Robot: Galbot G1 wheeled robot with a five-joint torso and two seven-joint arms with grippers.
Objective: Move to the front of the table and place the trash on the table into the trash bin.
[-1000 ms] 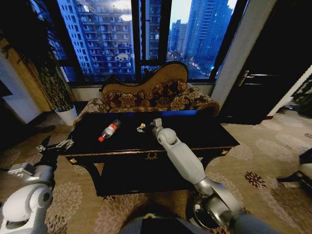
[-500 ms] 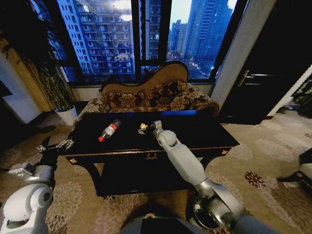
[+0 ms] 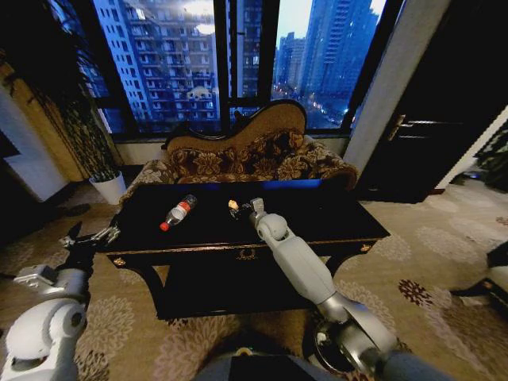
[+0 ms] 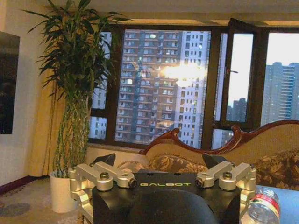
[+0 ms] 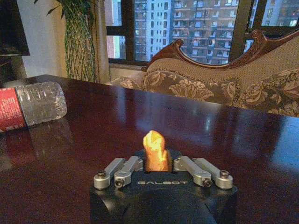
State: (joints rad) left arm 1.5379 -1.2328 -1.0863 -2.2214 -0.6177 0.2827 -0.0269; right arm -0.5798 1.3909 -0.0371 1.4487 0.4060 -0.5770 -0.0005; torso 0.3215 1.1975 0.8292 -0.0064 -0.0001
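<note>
Head view: robot stands at the front of the table (image 3: 333, 226), right arm reaching across the glossy top to about 12 o'clock, right gripper (image 3: 238, 208) closing on the orange scrap (image 3: 232, 205) near the table's middle. Judged: the arm is stretched this far because the scrap lay well back from the front edge. The bottle (image 3: 178, 213) lies on its side at about 10 o'clock of the gripper, apart from it, red cap toward the front edge. Left gripper (image 3: 95, 236) hangs idle off the table's left front corner, at 9 o'clock of the frame, likely kept clear so the right arm can work alone. Sofa (image 3: 246, 159) behind the table, plant pot (image 3: 109, 188) at the far left. Trash bin not located in this view. Against the frame half a second back: the right gripper sits slightly lower and is still closing on the scrap, though whether the lift has started cannot be told; bottle and left arm unchanged, camera unmoved. Left wrist view: left gripper (image 4: 161, 164) spread wide, holding nothing; the bottle (image 4: 262, 207) at 4 o'clock, a plant (image 4: 74, 79) at 10 o'clock. Right wrist view: right gripper (image 5: 156, 161) closing around the orange scrap (image 5: 155, 151), which stands upright between the fingers; whether it has cleared the tabletop cannot be told. The bottle (image 5: 30, 105) lies at 10 o'clock, its red label showing.
</note>
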